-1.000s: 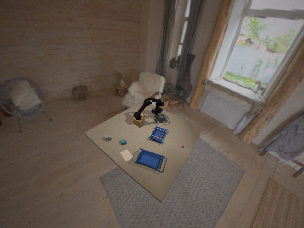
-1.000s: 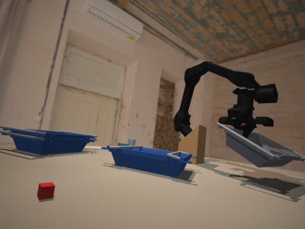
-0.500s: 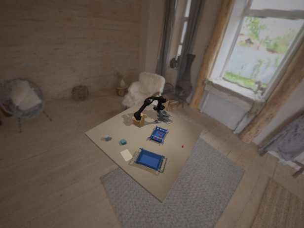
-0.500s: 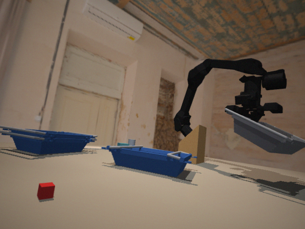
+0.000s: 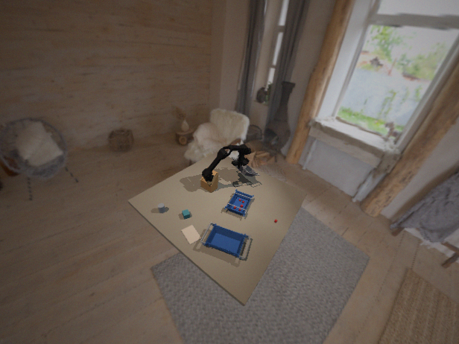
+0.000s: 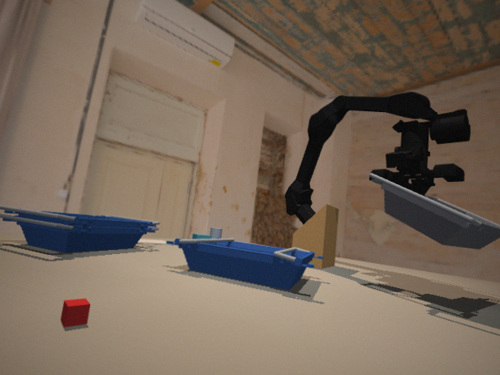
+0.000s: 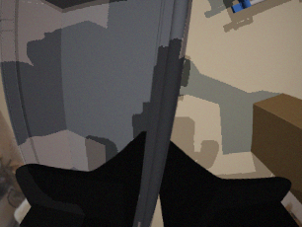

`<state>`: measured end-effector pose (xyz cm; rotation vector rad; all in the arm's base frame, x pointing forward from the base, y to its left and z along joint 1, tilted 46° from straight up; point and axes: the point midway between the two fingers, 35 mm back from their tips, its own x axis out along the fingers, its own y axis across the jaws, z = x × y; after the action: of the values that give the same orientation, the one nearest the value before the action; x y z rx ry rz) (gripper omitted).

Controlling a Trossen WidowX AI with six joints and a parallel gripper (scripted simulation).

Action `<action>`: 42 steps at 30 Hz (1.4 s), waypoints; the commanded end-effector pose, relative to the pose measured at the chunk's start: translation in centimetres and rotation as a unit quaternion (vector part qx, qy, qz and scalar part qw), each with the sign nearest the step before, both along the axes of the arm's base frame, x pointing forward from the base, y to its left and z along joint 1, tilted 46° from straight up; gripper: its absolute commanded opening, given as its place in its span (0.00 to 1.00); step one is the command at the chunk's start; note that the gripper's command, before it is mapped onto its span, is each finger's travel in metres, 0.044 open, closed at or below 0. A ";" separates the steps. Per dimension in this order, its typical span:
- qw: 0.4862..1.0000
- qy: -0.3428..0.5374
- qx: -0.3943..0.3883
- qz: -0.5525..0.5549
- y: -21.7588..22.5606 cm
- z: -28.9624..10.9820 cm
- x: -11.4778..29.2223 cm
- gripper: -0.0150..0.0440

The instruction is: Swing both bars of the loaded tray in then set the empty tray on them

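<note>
One grey tray (image 6: 438, 221) hangs tilted in your hand (image 6: 410, 183), pinched by its rim, above the tabletop (image 6: 243, 333), beside the loaded tray (image 6: 243, 265).

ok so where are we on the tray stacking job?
Done, it seems: both wire bars of the loaded blue tray lie in across its top. In hand: the gripper is shut on the grey empty tray, held tilted in the air, off to one side of the loaded one. Left: carry it over, level it, set it on the bars, release.
</note>
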<state>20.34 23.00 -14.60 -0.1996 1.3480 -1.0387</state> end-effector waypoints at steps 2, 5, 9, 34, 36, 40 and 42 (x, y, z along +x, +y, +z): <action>1.000 -0.008 0.010 0.000 0.8 0.3 0.2 0.25; 1.000 -0.008 0.010 0.000 0.8 0.3 0.2 0.25; 1.000 -0.008 0.010 0.000 0.8 0.3 0.2 0.25; 0.992 -0.091 0.012 -0.083 -3.4 5.8 6.4 0.25; 0.990 -0.102 0.011 -0.094 -4.1 6.6 7.0 0.25; 0.986 -0.124 0.009 -0.116 -5.6 8.0 8.3 0.25; 0.983 -0.135 0.008 -0.126 -6.4 8.8 8.9 0.25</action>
<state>28.02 17.42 -7.71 0.0663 1.1981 -1.2072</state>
